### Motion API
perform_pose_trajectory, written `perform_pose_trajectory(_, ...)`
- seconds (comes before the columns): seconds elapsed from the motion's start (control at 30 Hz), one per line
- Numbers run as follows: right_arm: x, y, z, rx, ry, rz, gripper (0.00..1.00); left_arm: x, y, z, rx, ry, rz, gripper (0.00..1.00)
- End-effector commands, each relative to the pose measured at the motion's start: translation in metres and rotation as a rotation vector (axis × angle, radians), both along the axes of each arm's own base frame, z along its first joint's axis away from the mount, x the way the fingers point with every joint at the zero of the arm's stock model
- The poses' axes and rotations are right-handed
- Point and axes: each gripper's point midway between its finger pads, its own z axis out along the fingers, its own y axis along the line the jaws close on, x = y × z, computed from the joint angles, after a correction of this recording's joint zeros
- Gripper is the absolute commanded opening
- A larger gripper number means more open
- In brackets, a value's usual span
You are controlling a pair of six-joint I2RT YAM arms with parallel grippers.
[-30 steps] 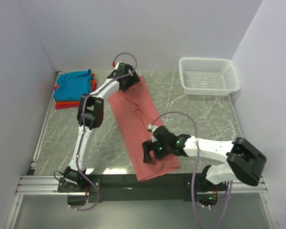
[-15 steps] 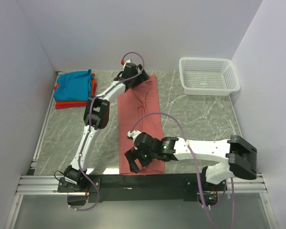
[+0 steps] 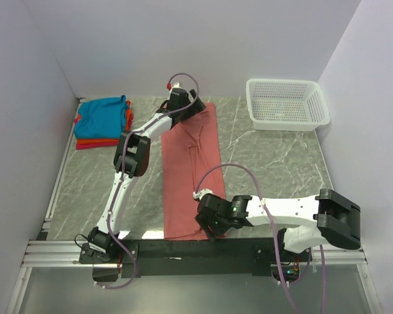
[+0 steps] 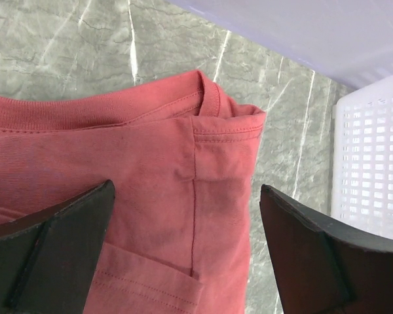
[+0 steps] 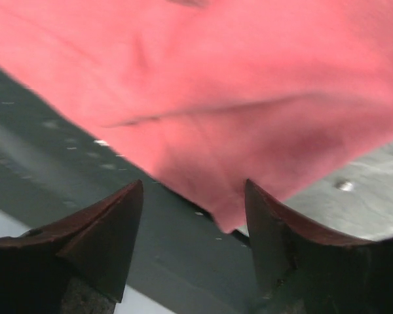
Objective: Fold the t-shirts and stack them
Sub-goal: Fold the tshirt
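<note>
From above, we see the right arm [image 3: 281,208] has swung its jaws rightward along the near hem of the long salmon-pink cloth t-shirt [image 3: 190,170], a folded strip on the grey marbled table [image 3: 275,157]. Left wrist: the left arm's [image 3: 147,124] jaws gape wide, empty, over the collar. Right wrist: jaws parted, gripping nothing, above the near corner.
</note>
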Motion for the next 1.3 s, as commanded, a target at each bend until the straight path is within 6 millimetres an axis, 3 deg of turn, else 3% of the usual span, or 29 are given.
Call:
perform_pose_trajectory(0.0, 0.007, -0.019, -0.008, -0.075, -0.048, -0.058, 0.61, -0.009, -0.003, 0.0, 0.046, 0.016, -0.032, 0.99)
perform_pose_trajectory(0.07, 0.002, -0.021, -0.011, -0.065, -0.028, -0.069, 0.54, -0.01, -0.001, -0.01, 0.054, 0.03, -0.026, 0.99)
perform_pose_trajectory(0.13, -0.003, -0.017, -0.011, -0.029, -0.001, -0.074, 0.34, -0.008, 0.001, -0.015, 0.064, 0.029, -0.012, 1.0)
perform_pose_trajectory(0.23, -0.011, -0.022, -0.015, -0.032, 0.02, -0.085, 0.23, -0.006, 0.003, -0.019, 0.083, 0.027, -0.007, 0.99)
perform_pose_trajectory(0.33, -0.014, -0.027, -0.014, -0.039, 0.022, -0.109, 0.02, -0.003, 0.006, -0.018, 0.098, 0.017, 0.003, 0.99)
perform_pose_trajectory(0.37, -0.016, -0.028, -0.014, -0.039, 0.024, -0.11, 0.0, -0.003, 0.006, -0.019, 0.103, 0.017, 0.0, 0.99)
perform_pose_trajectory(0.7, -0.045, -0.024, 0.005, 0.079, 0.087, -0.111, 0.0, 0.004, 0.011, -0.023, 0.142, -0.001, 0.014, 0.99)
perform_pose_trajectory(0.97, -0.04, -0.041, 0.001, 0.01, 0.048, -0.156, 0.0, 0.006, 0.012, -0.013, 0.167, -0.029, 0.001, 1.0)
perform_pose_trajectory(1.03, -0.038, -0.041, 0.004, 0.02, 0.04, -0.167, 0.02, 0.004, 0.009, 0.003, 0.154, -0.046, -0.022, 0.99)
perform_pose_trajectory(1.13, -0.033, -0.029, 0.02, 0.072, 0.019, -0.173, 0.32, -0.005, -0.003, 0.039, 0.133, -0.09, -0.075, 0.99)
perform_pose_trajectory(1.17, -0.031, -0.027, 0.023, 0.079, 0.01, -0.173, 0.47, -0.008, -0.004, 0.048, 0.134, -0.104, -0.089, 0.99)
perform_pose_trajectory(1.2, -0.028, -0.024, 0.029, 0.097, -0.005, -0.173, 0.51, -0.012, -0.007, 0.077, 0.119, -0.141, -0.096, 1.0)
perform_pose_trajectory(1.27, -0.023, -0.02, 0.041, 0.129, -0.032, -0.182, 0.62, -0.02, -0.013, 0.107, 0.109, -0.174, -0.125, 0.99)
